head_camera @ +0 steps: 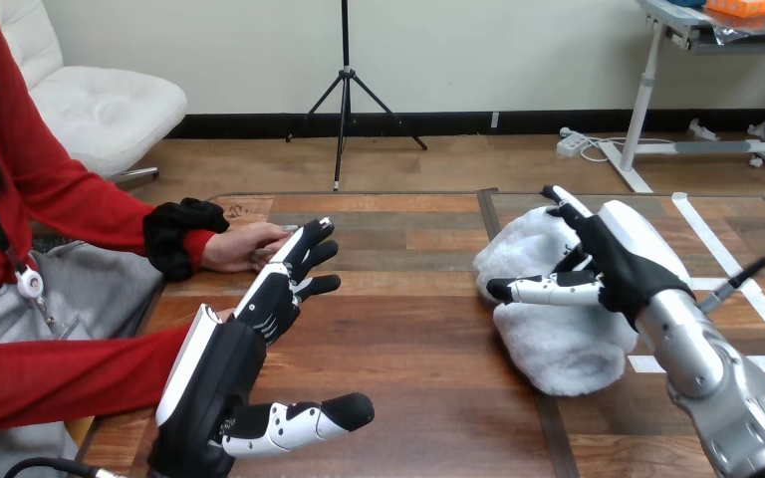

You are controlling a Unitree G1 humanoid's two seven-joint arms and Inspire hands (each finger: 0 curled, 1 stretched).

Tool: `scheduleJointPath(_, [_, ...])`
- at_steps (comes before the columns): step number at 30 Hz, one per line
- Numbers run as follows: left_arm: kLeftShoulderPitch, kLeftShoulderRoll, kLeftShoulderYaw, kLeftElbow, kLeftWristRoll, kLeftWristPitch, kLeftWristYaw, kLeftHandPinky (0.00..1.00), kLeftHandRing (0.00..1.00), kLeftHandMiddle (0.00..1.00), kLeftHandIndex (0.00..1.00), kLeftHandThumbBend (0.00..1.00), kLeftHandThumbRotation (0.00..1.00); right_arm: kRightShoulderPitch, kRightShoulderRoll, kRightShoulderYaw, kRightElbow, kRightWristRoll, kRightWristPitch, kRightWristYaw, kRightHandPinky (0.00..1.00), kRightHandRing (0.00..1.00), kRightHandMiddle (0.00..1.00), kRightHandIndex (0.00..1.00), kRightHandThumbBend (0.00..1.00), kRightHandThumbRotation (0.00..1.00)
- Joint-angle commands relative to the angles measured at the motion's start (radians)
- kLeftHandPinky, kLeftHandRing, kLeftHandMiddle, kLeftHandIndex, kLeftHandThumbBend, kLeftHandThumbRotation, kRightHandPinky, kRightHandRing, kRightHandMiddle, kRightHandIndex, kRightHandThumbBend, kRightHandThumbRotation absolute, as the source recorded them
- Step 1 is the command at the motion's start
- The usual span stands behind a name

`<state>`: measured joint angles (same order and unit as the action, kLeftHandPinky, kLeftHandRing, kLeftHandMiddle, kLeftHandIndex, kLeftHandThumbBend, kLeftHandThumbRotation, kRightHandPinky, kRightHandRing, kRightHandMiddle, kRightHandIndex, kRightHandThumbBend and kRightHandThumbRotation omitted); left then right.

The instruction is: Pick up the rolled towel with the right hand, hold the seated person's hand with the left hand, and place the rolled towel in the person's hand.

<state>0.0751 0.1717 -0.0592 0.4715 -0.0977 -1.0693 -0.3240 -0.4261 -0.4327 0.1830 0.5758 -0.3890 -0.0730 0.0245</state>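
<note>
right robot hand (pixel 618 261) hangs spread over the white fluffy rolled towel (pixel 548 344) on the wooden bench (pixel 408 339), placed to close on it; left robot hand (pixel 264 304), fingers straight, is held up just beside the person's hand (pixel 239 247), ready to steady it.

right hand (pixel 613 264) at rolled towel (pixel 558 349); left hand (pixel 244 344) perhaps against person's hand (pixel 242 247)

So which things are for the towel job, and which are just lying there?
For the job: rolled towel, right hand, left hand, person's hand.
Just there: white tape, stuck on the table.
</note>
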Motion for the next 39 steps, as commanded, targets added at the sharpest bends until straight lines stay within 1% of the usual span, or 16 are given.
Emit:
scheduleJointPath(1, [-0.063, -0.001, 0.006, -0.017, -0.003, -0.019, 0.001, 0.82, 0.92, 0.95, 0.93, 1.00, 0.51, 0.001, 0.015, -0.035, -0.094, 0.025, 0.007, -0.012, 0.67, 0.83, 0.88, 0.92, 1.00, 0.40])
scheduleJointPath(3, [-0.064, -0.002, 0.006, -0.016, -0.002, -0.019, 0.002, 0.82, 0.92, 0.95, 0.93, 1.00, 0.51, 0.006, 0.016, -0.042, -0.109, 0.028, 0.013, -0.013, 0.68, 0.82, 0.88, 0.92, 1.00, 0.40])
scheduleJointPath(7, [-0.063, -0.002, 0.005, -0.017, -0.005, -0.015, -0.001, 0.82, 0.92, 0.95, 0.93, 1.00, 0.51, 0.020, 0.013, -0.062, -0.137, 0.041, -0.008, -0.026, 0.69, 0.83, 0.87, 0.91, 1.00, 0.40])
scheduleJointPath(13, [-0.063, -0.003, 0.007, -0.019, 0.001, -0.014, 0.004, 0.82, 0.92, 0.95, 0.93, 1.00, 0.51, 0.040, 0.004, -0.083, -0.191, 0.055, 0.001, -0.025, 0.71, 0.84, 0.88, 0.92, 1.00, 0.40])
scheduleJointPath(21, [-0.063, -0.003, 0.010, -0.017, 0.009, -0.017, 0.009, 0.81, 0.91, 0.95, 0.93, 1.00, 0.51, 0.063, -0.016, -0.105, -0.253, 0.052, 0.001, -0.016, 0.74, 0.86, 0.89, 0.94, 1.00, 0.45])
scheduleJointPath(27, [-0.063, -0.001, 0.006, -0.018, -0.002, -0.015, 0.002, 0.81, 0.91, 0.95, 0.93, 1.00, 0.51, 0.080, -0.025, -0.131, -0.294, 0.066, -0.009, -0.008, 0.76, 0.86, 0.90, 0.95, 1.00, 0.49])
scheduleJointPath(32, [-0.062, 0.000, 0.006, -0.018, -0.004, -0.015, 0.001, 0.81, 0.92, 0.95, 0.93, 1.00, 0.51, 0.091, -0.032, -0.150, -0.327, 0.069, -0.006, -0.007, 0.73, 0.84, 0.90, 0.95, 1.00, 0.51])
scheduleJointPath(39, [-0.061, 0.000, 0.008, -0.021, 0.000, -0.015, 0.003, 0.82, 0.92, 0.95, 0.93, 1.00, 0.51, 0.102, -0.036, -0.174, -0.363, 0.078, 0.005, 0.000, 0.72, 0.83, 0.91, 0.95, 1.00, 0.53])
